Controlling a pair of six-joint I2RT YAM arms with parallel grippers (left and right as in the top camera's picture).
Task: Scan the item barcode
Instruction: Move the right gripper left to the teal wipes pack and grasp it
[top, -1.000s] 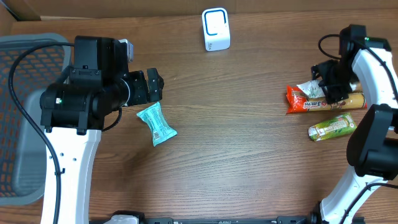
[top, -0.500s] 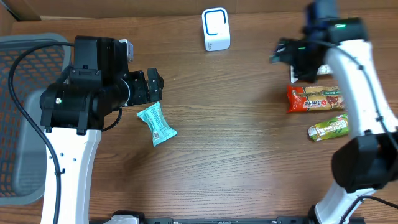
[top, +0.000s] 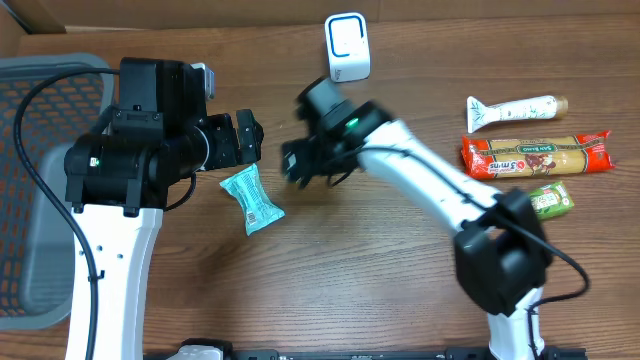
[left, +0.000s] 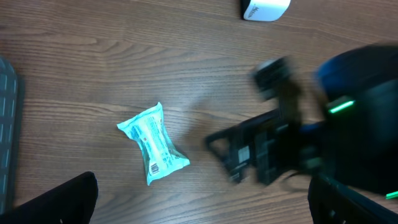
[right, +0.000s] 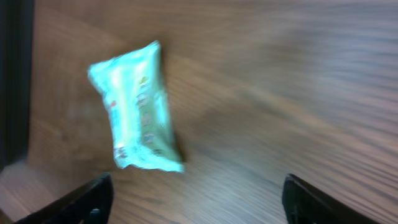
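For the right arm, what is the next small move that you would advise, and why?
Probably ease the right gripper a little further toward the teal packet and down over it. Its jaws stand open and empty, and the packet lies flat on the table, close beside the gripper but not yet gripped.

On the table (top: 400, 280), the packet (top: 252, 200) lies apart from both grippers. It is just before the left gripper (top: 245, 138), toward the near edge, and a little left of and before the right gripper (top: 295, 165), which hangs between it and the scanner (top: 347, 47) standing behind at the far edge. The basket (top: 40, 90) sits to the left gripper's left, past its arm, while three snacks lie well to the right gripper's right in a column: tube (top: 515, 108) behind, bar (top: 535, 155) in the middle, small pouch (top: 548, 200) in front.
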